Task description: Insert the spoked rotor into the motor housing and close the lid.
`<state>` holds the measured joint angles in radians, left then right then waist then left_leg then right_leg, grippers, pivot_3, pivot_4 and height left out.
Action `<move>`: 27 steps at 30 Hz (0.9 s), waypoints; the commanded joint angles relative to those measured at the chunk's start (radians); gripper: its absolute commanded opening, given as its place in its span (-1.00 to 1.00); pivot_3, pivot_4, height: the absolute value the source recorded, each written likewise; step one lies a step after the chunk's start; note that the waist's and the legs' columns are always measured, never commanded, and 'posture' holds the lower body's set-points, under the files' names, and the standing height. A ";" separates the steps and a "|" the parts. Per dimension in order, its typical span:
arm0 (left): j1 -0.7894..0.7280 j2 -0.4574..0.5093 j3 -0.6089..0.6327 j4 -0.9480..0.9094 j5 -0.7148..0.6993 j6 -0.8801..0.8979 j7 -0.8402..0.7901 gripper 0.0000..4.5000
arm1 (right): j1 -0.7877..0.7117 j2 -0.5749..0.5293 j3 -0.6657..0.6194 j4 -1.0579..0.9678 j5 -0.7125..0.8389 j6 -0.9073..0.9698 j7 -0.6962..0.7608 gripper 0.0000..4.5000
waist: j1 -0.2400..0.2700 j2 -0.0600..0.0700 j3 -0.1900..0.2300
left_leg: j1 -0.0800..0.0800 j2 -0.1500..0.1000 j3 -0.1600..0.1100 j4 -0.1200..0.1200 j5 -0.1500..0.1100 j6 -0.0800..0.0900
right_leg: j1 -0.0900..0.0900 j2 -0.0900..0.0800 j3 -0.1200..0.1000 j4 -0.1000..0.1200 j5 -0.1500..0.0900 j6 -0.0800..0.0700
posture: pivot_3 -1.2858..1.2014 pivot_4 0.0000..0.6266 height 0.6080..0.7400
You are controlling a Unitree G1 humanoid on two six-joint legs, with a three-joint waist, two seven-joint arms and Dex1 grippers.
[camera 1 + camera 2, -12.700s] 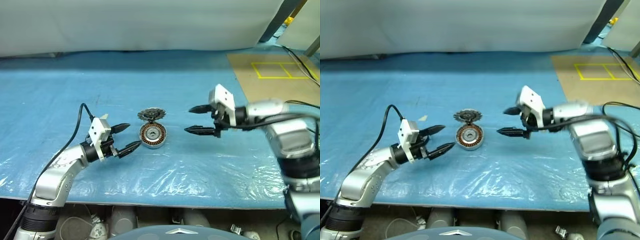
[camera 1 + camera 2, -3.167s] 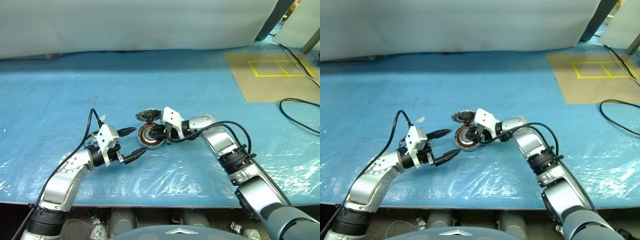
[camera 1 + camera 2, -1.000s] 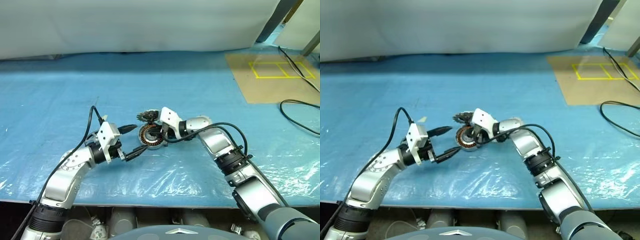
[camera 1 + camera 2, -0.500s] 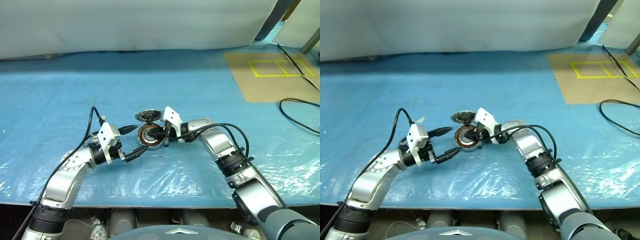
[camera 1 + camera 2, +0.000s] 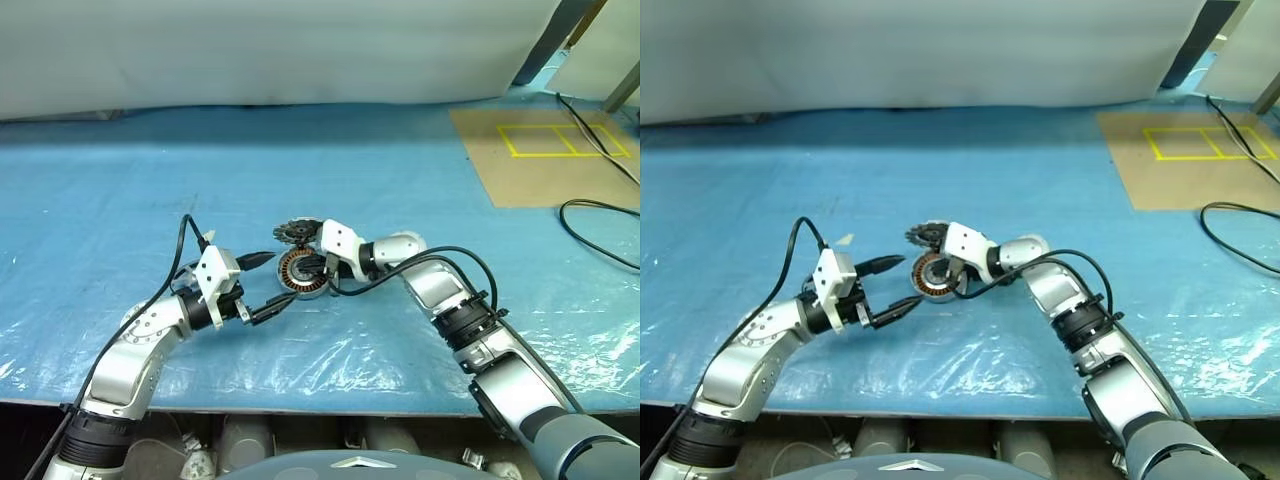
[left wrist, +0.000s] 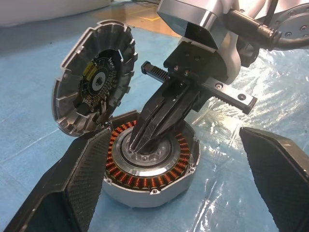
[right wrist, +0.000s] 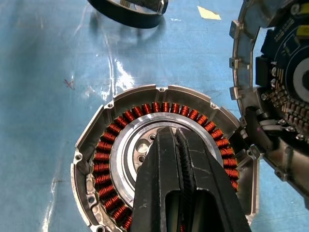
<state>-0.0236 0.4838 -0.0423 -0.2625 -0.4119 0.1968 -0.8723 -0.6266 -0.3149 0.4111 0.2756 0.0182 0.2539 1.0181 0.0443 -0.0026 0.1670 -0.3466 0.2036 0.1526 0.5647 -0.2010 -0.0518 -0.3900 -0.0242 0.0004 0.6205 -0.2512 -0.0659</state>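
The motor housing [image 5: 303,273], a grey puck with copper windings around a silver hub [image 7: 133,150], lies on the blue table. The lid, a toothed-rim disc with a dark inner face, stands tilted against the housing's far edge. My right gripper [image 6: 135,145] is shut with nothing held, and its tips press down on the hub. My left gripper [image 5: 281,277] is open just left of the housing, one finger [image 6: 82,183] at each side of it without touching.
The blue, plastic-covered table [image 5: 150,180] stretches wide on all sides, with its front edge close to me. A tan board with a yellow taped square [image 5: 545,150] lies at the back right. A black cable [image 5: 600,225] loops beside it.
My right gripper has come down and across to the hub and shut. The left arm, the housing and the lid have not moved.
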 commanded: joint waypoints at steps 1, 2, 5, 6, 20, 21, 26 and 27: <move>-0.007 -0.002 0.005 -0.025 -0.013 -0.010 -0.005 1.00 | 0.003 0.028 -0.108 -0.030 0.134 0.116 0.020 -0.98 | 0.000 0.000 0.000 | -0.002 0.000 0.000 0.000 0.000 0.000 | -0.002 0.000 0.000 0.000 0.000 0.000 | 0.03 -0.52 1.00; -0.007 -0.003 0.006 -0.025 -0.014 -0.011 -0.005 1.00 | -0.002 0.032 -0.130 -0.044 0.159 0.136 0.023 -0.98 | 0.000 0.000 0.000 | -0.004 0.000 0.000 0.000 0.000 0.000 | -0.004 0.000 0.000 0.000 0.000 0.000 | 0.03 -0.52 1.00; -0.002 0.003 0.023 -0.028 -0.025 -0.012 -0.007 1.00 | -0.024 0.021 -0.181 -0.123 0.240 0.229 0.051 -0.98 | 0.000 0.000 0.000 | -0.009 0.000 0.000 0.000 0.000 0.000 | -0.009 0.001 0.000 0.001 0.001 0.001 | 0.03 -0.52 1.00; 0.002 0.006 0.031 -0.031 -0.029 -0.013 -0.008 1.00 | -0.030 0.013 -0.193 -0.149 0.259 0.258 0.057 -0.98 | 0.000 0.000 0.000 | -0.009 0.000 0.000 0.000 0.000 0.000 | -0.010 0.001 0.000 0.002 0.002 0.003 | 0.03 -0.52 1.00; 0.033 0.279 0.300 -0.005 -0.131 0.060 -0.118 1.00 | 0.082 -0.249 -0.206 -0.353 0.262 0.325 0.093 -0.98 | 0.004 -0.001 0.001 | -0.011 0.000 -0.001 -0.001 0.000 0.000 | -0.012 0.002 -0.002 0.000 0.003 0.004 | 0.03 -0.52 1.00; -0.001 0.320 0.313 0.035 -0.137 0.068 -0.151 1.00 | 0.088 -0.260 -0.213 -0.350 0.261 0.324 0.086 -0.98 | 0.004 -0.001 0.001 | -0.011 0.000 -0.001 -0.001 0.000 0.000 | -0.011 0.002 -0.002 0.000 0.002 0.003 | 0.03 -0.52 1.00; -0.194 0.484 0.260 0.270 -0.073 0.027 -0.342 1.00 | 0.121 -0.274 -0.209 -0.345 0.237 0.310 0.052 -0.98 | 0.008 -0.002 0.001 | -0.009 0.000 0.000 0.000 0.000 0.000 | -0.010 0.002 -0.001 0.001 0.001 0.001 | 0.03 -0.52 1.00; -0.236 0.510 0.231 0.323 -0.044 0.008 -0.384 1.00 | 0.128 -0.272 -0.205 -0.348 0.234 0.307 0.044 -0.98 | 0.010 -0.002 0.001 | -0.009 0.000 0.000 0.000 0.000 0.000 | -0.010 0.002 0.000 0.001 0.001 0.001 | 0.03 -0.52 1.00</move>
<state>-0.2227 0.9603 0.2107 -0.0020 -0.4944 0.2441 -1.1870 -0.5020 -0.5863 0.2103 -0.0436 0.2527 0.5744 1.0734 0.0538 -0.0042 0.1684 -0.3555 0.2035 0.1526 0.5644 -0.2006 -0.0520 -0.4004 -0.0224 0.0000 0.6212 -0.2504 -0.0647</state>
